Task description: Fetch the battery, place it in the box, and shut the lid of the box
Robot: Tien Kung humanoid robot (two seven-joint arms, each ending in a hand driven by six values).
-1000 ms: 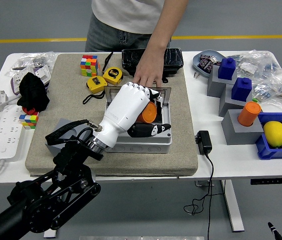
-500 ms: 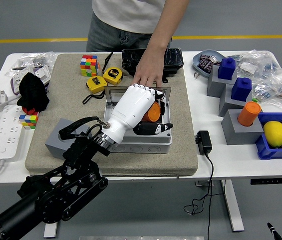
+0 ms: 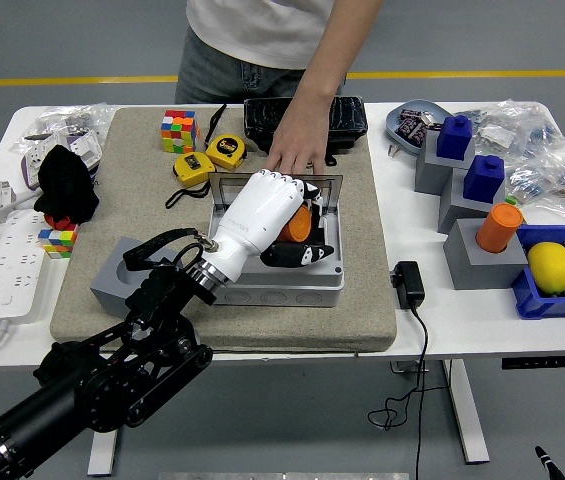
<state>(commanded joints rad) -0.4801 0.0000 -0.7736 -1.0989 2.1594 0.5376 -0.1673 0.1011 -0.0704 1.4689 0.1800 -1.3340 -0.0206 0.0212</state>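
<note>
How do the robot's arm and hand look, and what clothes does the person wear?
The left hand has a glossy white shell and black fingertips. Behind it sits a metal wrist ring, then a black arm of open struts with looped black cables. The person wears a white top and grey jeans; the forearm is bare.

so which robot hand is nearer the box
Left. The left hand is over the open box, its fingers curled around an orange battery inside it. Only a fingertip of the right hand is in view.

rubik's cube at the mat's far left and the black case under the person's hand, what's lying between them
In the head view, two yellow tape measures lie on the mat between the Rubik's cube and the black case, one nearer than the other.
</note>
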